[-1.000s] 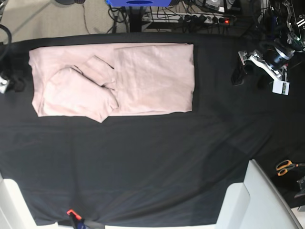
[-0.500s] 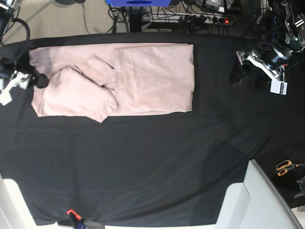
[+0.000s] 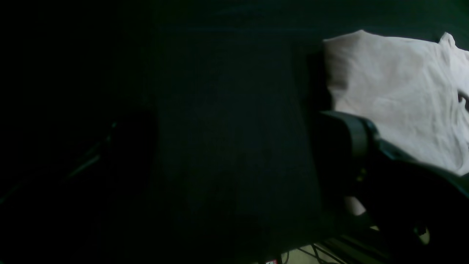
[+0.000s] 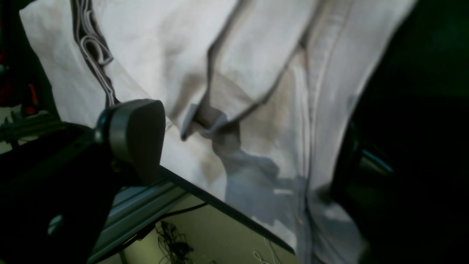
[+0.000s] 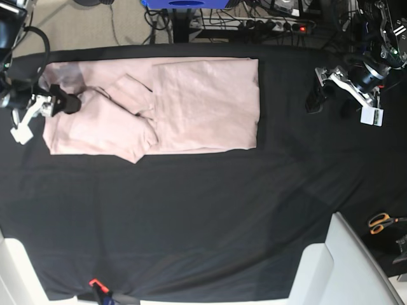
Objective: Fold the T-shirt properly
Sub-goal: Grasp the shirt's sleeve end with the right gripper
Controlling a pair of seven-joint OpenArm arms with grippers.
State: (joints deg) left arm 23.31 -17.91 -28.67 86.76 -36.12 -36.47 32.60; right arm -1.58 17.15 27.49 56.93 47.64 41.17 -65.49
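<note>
The pale pink T-shirt [image 5: 203,105] lies partly folded on the black cloth at the back left, with its right half flat and a sleeve and folds bunched on its left half [image 5: 102,124]. My right gripper [image 5: 62,102] is open above the shirt's left edge. In the right wrist view the shirt [image 4: 256,55] fills the frame between the spread fingers [image 4: 135,135], which hold nothing. My left gripper [image 5: 316,95] hovers over bare black cloth to the right of the shirt and looks open and empty. In the left wrist view one of its fingers [image 3: 348,135] is visible, with the shirt's corner [image 3: 395,88] beyond it.
A black cloth [image 5: 203,216] covers the table. Orange-handled scissors [image 5: 381,222] lie at the right edge. A white panel [image 5: 340,267] stands at the front right, an orange clamp [image 5: 95,283] at the front edge, and a power strip and cables [image 5: 273,25] behind the table.
My right gripper has moved in from the table's left edge to over the shirt's left side. My left gripper has hardly moved. The shirt's back left corner has been pushed in slightly.
</note>
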